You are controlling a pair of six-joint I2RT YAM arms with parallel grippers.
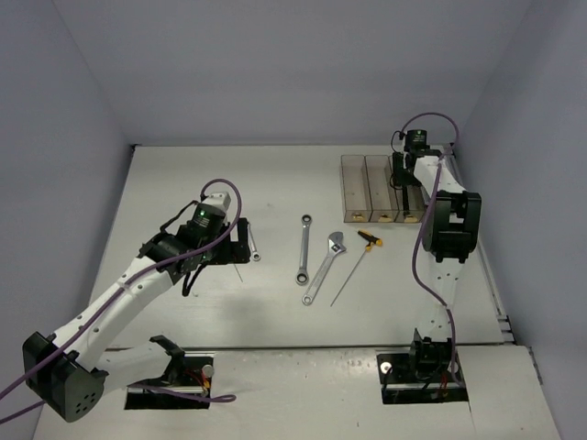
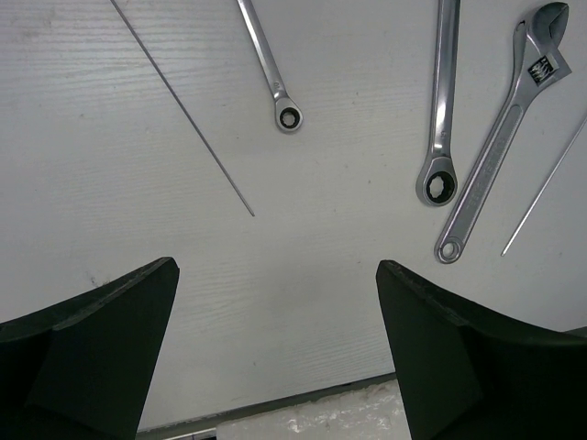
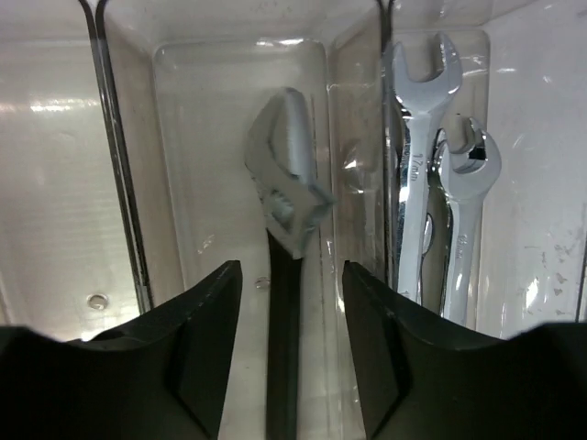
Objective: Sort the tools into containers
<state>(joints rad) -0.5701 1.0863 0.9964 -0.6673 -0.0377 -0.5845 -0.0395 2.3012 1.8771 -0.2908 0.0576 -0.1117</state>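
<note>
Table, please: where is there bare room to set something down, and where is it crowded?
Bare: the far table left of the bins, and the strip along the near edge. Crowded: the middle, where ring wrench, adjustable spanner and driver lie close together.

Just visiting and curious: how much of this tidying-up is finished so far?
Done: two silver wrenches lie in one bin. In hand: the open right tool straddles a black-handled spanner in the neighbouring bin. Left: two ratchet wrenches, an adjustable spanner and two rod drivers on the table, under the open, empty left tool.
</note>
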